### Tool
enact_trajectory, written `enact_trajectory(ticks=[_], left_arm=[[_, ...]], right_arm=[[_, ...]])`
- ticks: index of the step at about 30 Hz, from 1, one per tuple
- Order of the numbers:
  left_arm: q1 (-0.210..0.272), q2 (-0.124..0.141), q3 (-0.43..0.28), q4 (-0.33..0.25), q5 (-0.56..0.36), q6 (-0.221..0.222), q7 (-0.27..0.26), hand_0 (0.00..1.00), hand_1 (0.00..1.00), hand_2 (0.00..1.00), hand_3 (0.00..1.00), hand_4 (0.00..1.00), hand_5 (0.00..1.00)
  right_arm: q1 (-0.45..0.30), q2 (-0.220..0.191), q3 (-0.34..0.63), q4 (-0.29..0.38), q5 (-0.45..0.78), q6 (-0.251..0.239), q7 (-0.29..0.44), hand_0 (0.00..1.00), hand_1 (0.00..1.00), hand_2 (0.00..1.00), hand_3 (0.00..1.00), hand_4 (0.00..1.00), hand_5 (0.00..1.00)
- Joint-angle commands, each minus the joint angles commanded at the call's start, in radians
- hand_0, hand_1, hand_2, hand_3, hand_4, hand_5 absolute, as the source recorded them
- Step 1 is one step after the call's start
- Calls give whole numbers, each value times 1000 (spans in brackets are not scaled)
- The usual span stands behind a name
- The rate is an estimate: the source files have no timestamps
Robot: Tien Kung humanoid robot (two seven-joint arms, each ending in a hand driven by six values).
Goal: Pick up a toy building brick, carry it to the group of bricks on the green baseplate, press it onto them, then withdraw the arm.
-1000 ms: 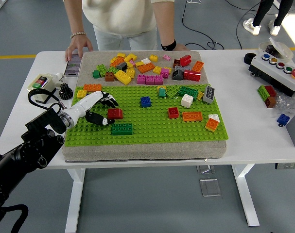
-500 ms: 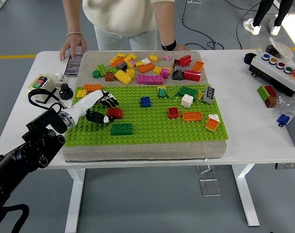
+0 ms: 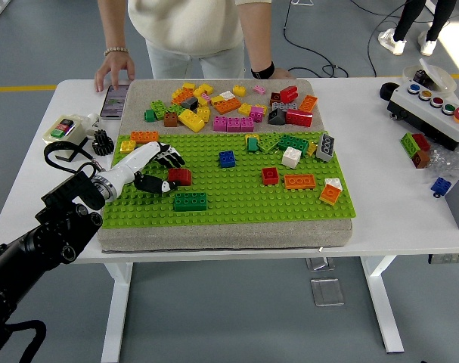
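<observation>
white counter (image 3: 395, 204) carrying green baseplate (image 3: 237, 193); left hand (image 3: 155, 169), reaching in from the left, fingers half open beside a dark red brick (image 3: 179, 176) low over the studs, just beyond a green brick (image 3: 190, 200). pressing and withdrawal apparently remain.

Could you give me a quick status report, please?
Left robot hand half open beside red brick, over green baseplate. Right not in view. Green brick just ahead; nothing in the way.

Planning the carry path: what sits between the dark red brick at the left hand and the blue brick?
Head view: only bare green baseplate studs between dark red brick, at the left hand, and blue brick.
</observation>
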Motion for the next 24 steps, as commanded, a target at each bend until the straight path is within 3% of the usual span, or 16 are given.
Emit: enact_trajectory(ticks=[16,24], left_arm=[[12,8,-28,-31,-3,5,3,548,566,584,544,792,2],[35,18,-66,-71,8,-34,7,552,571,590,557,795,2]], right_arm=[[-1,-1,2,0,1,-2,0,754,673,721,638,909,505],[-1,0,0,0,0,-2,2,754,673,721,637,908,504]])
